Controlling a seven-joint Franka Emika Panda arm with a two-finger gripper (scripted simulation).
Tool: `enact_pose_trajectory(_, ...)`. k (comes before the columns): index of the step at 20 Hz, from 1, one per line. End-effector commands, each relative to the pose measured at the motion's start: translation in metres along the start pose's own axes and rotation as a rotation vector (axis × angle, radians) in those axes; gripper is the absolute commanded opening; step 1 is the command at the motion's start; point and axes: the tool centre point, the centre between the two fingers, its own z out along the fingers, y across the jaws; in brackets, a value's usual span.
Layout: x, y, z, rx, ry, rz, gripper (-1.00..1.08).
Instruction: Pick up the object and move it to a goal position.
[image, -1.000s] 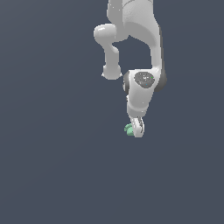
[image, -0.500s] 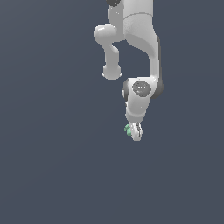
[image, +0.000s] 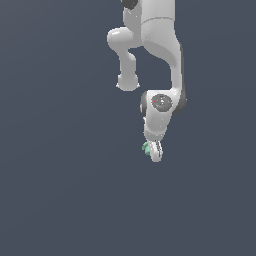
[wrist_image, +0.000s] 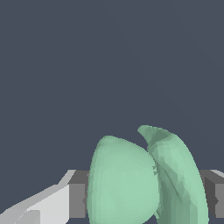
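The object is a small mint-green lumpy thing (image: 147, 148) with a rounded body and a protruding part. In the exterior view it sits at the tip of the white arm, between the fingers of my gripper (image: 153, 152). In the wrist view the object (wrist_image: 144, 179) fills the space between the two grey finger pads (wrist_image: 77, 199), which stand open on either side of it. The gripper is still open around it, and it rests on the flat dark grey floor.
The white arm (image: 160, 60) hangs down from the upper middle of the exterior view. A plain dark grey floor (image: 60, 190) lies all around, with no other objects in view.
The arm's wrist and gripper have shifted slightly down in the exterior view.
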Motion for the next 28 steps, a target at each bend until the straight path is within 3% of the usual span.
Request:
enact_pose_trajectory(1, 0.000, 0.001, 0.001, -0.002, 0.000, 0.000, -1.00)
enact_pose_trajectory(7, 0.002, -0.001, -0.002, 0.000, 0.000, 0.000, -1.00)
enact_pose_trajectory(13, 0.023, -0.010, -0.022, 0.000, 0.000, 0.000, -1.00)
enact_pose_trajectory(28, 0.132, -0.060, -0.124, -0.001, 0.001, 0.000, -1.00)
